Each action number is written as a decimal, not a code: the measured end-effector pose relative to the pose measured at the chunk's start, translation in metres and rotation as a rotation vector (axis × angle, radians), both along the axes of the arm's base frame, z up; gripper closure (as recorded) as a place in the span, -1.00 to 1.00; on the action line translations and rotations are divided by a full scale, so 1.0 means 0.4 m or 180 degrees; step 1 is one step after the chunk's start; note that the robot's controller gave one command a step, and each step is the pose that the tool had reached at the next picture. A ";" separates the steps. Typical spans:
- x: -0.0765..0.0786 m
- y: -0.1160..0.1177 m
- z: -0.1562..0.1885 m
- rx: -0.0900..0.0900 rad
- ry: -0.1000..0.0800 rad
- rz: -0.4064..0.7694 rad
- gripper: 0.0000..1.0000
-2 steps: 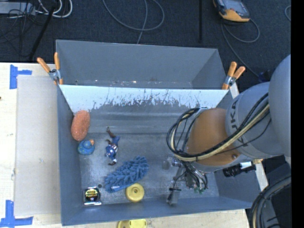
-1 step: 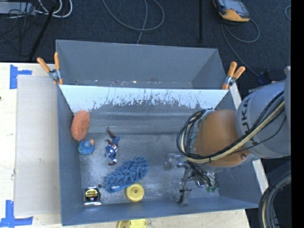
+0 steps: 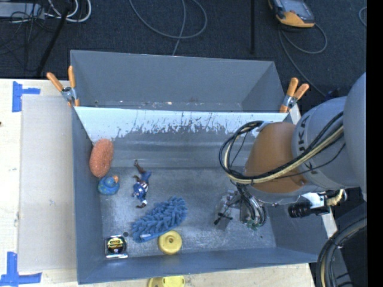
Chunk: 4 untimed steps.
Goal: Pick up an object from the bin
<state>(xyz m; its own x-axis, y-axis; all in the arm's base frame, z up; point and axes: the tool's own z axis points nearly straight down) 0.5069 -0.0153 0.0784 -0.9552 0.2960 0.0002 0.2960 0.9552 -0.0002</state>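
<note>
Orange scrubbing pad (image 3: 102,157) lay against the left wall of the grey metal bin (image 3: 179,137), with a small blue duck-like toy (image 3: 108,186) just below it. A little blue figure (image 3: 140,189) lay next to the right. Toward the near wall were a black-and-yellow tape measure (image 3: 116,246), a fluffy blue duster head (image 3: 160,219) and a yellow round piece (image 3: 170,242) just beside the duster's lower edge. Well apart from them all, the tool (image 3: 239,213) hung low over bare floor in the bin's right part. Whether it was open or closed could not be told.
</note>
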 end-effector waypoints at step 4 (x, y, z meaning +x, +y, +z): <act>0.014 -0.001 0.119 0.0001 0.0023 0.0270 -1.00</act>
<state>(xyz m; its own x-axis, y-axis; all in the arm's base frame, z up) 0.5124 -0.0155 0.1262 -0.9768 0.2140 0.0071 0.2140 0.9768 -0.0017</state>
